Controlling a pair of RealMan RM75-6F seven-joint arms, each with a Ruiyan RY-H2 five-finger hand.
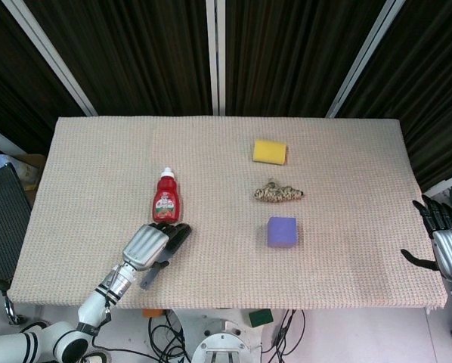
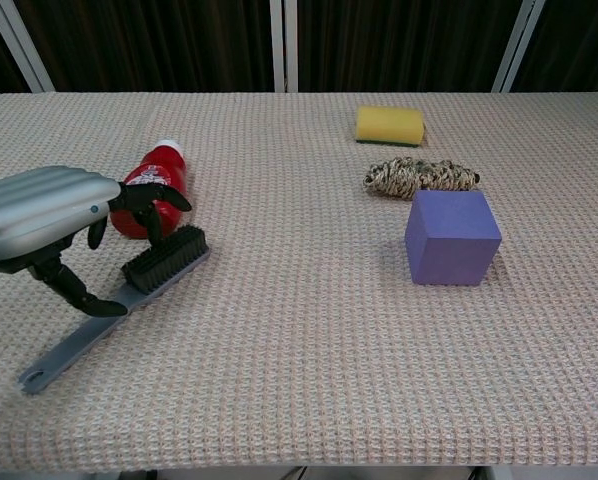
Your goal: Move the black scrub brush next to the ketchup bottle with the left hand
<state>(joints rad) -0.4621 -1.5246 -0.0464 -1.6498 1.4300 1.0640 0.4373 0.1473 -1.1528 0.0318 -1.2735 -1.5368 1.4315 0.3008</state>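
The black scrub brush [image 2: 165, 257] lies flat on the table with its grey handle [image 2: 74, 345] pointing toward the front left. Its bristle head sits just in front of the red ketchup bottle [image 2: 155, 190] [image 1: 165, 198], which lies on its side. My left hand [image 2: 49, 212] [image 1: 152, 246] hovers over the brush. Its fingers [image 2: 147, 203] bend down toward the bristles and the thumb [image 2: 75, 292] reaches down beside the handle; they do not grip the brush. In the head view the brush head shows beside the hand's fingers. My right hand [image 1: 442, 243] is off the table's right edge, fingers spread, holding nothing.
A purple cube [image 2: 451, 238] stands right of centre. Behind it lie a coil of rope [image 2: 419, 177] and a yellow sponge [image 2: 389, 125]. A woven mat [image 2: 299, 330] covers the whole table.
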